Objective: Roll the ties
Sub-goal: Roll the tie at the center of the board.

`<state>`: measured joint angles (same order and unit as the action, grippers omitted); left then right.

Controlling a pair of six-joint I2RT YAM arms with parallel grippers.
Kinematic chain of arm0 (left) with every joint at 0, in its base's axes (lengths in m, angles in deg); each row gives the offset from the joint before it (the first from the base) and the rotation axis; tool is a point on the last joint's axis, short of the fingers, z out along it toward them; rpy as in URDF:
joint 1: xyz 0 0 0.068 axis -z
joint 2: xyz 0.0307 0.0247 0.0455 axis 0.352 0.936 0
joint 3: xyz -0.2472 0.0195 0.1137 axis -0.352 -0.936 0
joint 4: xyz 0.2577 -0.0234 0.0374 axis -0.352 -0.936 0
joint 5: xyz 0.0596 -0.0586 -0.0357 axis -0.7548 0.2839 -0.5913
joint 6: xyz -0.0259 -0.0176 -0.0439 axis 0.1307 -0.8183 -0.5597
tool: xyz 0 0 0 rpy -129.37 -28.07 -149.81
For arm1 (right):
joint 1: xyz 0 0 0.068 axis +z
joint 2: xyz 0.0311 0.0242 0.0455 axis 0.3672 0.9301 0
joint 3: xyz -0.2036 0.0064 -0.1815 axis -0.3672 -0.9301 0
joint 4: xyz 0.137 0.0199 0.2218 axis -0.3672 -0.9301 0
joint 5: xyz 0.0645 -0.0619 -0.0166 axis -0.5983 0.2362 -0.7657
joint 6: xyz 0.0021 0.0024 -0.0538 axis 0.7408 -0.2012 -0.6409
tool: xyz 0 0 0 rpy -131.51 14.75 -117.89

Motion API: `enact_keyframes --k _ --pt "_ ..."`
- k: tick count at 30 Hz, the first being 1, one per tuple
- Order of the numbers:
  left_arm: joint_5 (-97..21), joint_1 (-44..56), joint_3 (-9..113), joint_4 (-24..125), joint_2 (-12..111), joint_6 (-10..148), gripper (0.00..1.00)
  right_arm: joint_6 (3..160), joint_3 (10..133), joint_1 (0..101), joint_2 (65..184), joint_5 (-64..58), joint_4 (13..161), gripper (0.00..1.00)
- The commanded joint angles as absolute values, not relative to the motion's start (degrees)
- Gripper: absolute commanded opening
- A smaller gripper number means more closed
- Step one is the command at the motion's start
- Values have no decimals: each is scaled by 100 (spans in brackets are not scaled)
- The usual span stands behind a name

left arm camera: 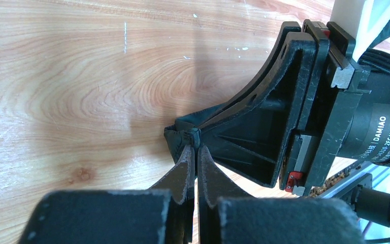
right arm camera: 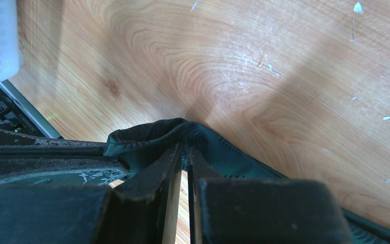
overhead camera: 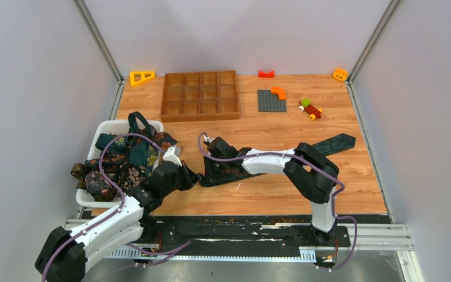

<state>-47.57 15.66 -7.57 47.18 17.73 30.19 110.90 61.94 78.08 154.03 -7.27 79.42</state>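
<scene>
A dark green-black tie (overhead camera: 335, 143) lies across the table from the far right toward the middle, mostly hidden under my right arm. Its near end is bunched where both grippers meet. My left gripper (left arm camera: 195, 140) is shut, pinching a small fold of the tie (left arm camera: 179, 136) at its tips. My right gripper (right arm camera: 185, 144) is shut on the rumpled tie fabric (right arm camera: 223, 152), with only a narrow slit between its fingers. From above, the left gripper (overhead camera: 195, 177) and right gripper (overhead camera: 204, 175) sit tip to tip. Several more ties (overhead camera: 130, 160) are heaped in a white basket (overhead camera: 108, 124).
A wooden compartment tray (overhead camera: 199, 95) stands at the back. Nearby are a yellow triangle (overhead camera: 142, 77), a grey baseplate (overhead camera: 269, 101) with an orange curved piece (overhead camera: 279, 91), a red block (overhead camera: 266, 74), a toy car (overhead camera: 310, 108) and an orange piece (overhead camera: 340, 74).
</scene>
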Motion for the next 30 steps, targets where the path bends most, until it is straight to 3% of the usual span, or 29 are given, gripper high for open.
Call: enact_keyframes --k 1,30 --pt "-4780 1542 -459 4739 1811 3142 0 11175 6374 7875 15523 -806 8070 11" --pt "-4646 1543 -82 4435 2013 3452 0 11290 6301 7921 15527 -1071 8448 10"
